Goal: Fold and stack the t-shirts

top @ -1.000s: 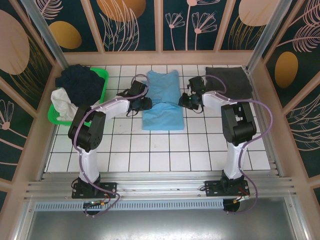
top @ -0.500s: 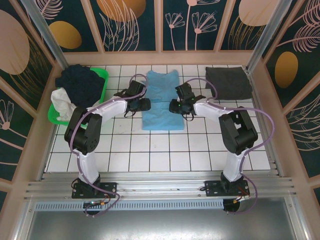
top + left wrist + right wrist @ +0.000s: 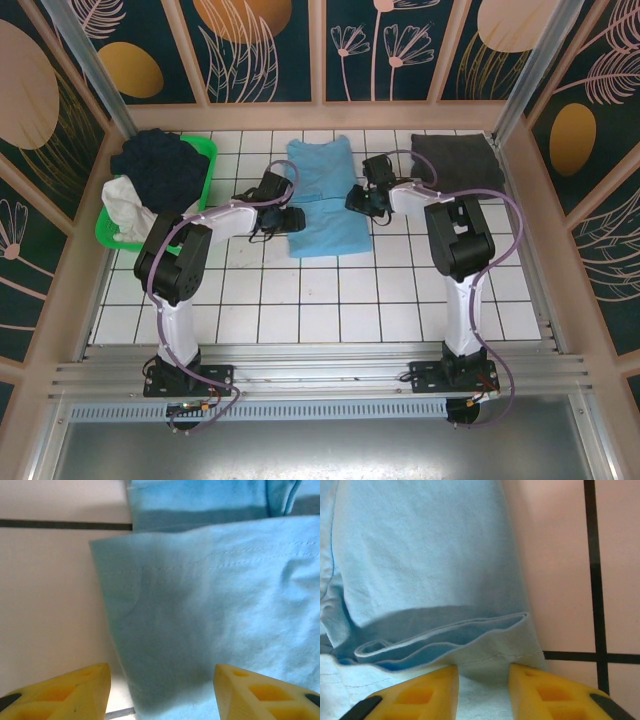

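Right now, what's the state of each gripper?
Left gripper: open, jaws astride the edge of the light blue t-shirt, holding nothing.
Right gripper: jaws narrowly apart around that t-shirt's folded edge; grip cannot be told.

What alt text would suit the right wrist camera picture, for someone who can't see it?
A folded light blue t-shirt lies across the picture's left side, its layered hem curling near the bottom. The right tool has two yellow fingertips straddling the hem's edge, above a pale tiled table with dark lines.
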Robot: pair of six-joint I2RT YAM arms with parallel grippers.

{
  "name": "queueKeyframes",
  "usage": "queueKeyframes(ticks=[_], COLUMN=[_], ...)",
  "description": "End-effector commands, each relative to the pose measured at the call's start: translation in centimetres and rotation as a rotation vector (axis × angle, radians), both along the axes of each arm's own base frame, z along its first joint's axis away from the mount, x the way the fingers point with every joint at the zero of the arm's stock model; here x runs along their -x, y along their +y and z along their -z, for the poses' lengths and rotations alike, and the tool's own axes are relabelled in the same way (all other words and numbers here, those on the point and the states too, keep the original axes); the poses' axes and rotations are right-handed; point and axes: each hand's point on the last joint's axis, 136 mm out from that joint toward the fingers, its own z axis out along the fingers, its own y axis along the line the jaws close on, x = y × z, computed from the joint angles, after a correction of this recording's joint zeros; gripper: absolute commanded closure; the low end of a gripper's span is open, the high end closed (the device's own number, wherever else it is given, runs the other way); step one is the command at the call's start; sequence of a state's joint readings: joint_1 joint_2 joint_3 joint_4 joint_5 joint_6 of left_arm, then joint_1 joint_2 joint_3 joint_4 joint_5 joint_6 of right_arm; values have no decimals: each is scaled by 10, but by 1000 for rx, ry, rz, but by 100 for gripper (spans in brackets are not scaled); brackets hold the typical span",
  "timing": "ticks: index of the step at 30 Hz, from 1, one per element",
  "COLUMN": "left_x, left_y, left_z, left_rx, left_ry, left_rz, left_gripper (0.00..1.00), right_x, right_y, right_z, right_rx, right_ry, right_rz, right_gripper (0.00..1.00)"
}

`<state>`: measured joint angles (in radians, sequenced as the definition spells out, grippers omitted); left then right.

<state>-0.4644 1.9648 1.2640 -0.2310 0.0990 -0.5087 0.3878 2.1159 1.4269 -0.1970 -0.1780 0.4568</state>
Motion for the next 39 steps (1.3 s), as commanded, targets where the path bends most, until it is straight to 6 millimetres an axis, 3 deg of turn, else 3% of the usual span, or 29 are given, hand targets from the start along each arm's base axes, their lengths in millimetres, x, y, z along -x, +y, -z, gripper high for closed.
queueKeyframes(ticks=[1,5,9,12,15,18,21,28,32,39], left_x=[-27,-68,-116,-142,-156,-154,-144,-106,-77,-61], left_y=[-5,-17,-27,-36,-45,-31,-16,0,7,0], left_z=[-24,-37,-28,-10,9,33,46,47,27,-28], left_rx=[-19,-63,-129,-141,-115,-142,-168,-165,-112,15], left_ry=[-75,-122,-150,-142,-125,-86,-53,-11,-11,-77], left_rz=[17,32,25,22,26,-13,-42,-57,-76,-72], left_gripper=[42,43,42,42,42,43,43,48,48,45], right_x=[17,20,41,61,83,106,135,206,236,232], right_y=[-10,-15,-6,4,0,-16,-13,2,-2,-2], right_z=[15,-7,-24,-14,5,21,27,40,32,-18], right_rx=[60,113,152,180,233,263,231,204,240,155], right_ry=[70,22,-62,-74,-25,20,36,96,109,35], right_rz=[10,11,-36,-98,-112,-88,-113,-249,-267,-193], right_gripper=[62,62,60,60,60,61,61,61,62,58])
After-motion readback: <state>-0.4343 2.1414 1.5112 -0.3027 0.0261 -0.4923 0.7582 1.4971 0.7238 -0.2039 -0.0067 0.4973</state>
